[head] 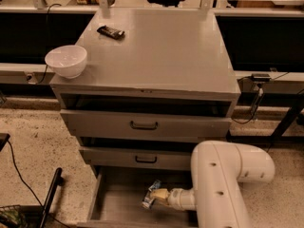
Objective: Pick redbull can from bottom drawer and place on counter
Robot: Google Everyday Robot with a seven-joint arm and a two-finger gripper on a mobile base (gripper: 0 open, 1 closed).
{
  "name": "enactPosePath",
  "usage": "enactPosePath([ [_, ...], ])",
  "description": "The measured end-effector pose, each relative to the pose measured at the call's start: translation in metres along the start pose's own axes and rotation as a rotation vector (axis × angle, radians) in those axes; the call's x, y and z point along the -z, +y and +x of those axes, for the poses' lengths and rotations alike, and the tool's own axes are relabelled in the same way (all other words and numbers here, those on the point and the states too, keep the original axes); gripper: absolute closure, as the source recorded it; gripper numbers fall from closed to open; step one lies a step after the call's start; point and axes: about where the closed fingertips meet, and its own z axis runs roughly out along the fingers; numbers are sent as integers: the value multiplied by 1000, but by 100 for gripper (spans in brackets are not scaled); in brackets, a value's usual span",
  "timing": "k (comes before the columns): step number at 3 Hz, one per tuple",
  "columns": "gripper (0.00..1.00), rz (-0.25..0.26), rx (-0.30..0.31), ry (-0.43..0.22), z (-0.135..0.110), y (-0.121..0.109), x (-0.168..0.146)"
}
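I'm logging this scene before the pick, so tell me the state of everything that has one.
bottom drawer: pulled open
middle drawer: nearly shut
top drawer: nearly shut
redbull can: tilted, inside bottom drawer
gripper: in bottom drawer, at the can
white bowl: upright on counter
snack bar: flat on counter

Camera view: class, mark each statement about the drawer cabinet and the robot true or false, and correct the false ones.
1. The bottom drawer is pulled open. True.
2. The redbull can stands on the counter. False: it is inside the bottom drawer, right at the gripper.
3. A white bowl sits near the counter's front corner, on the picture's left. True.
4. The dark snack bar lies inside the bowl. False: it lies flat on the counter, farther back and apart from the bowl.
5. The gripper hovers above the counter. False: it reaches down into the bottom drawer.
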Motion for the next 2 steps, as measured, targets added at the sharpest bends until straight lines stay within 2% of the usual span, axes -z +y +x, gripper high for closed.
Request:
enactPosePath([
  [1, 100, 122, 104, -10, -16, -25, 20],
  [2, 100, 194, 207, 17, -33, -60, 46],
])
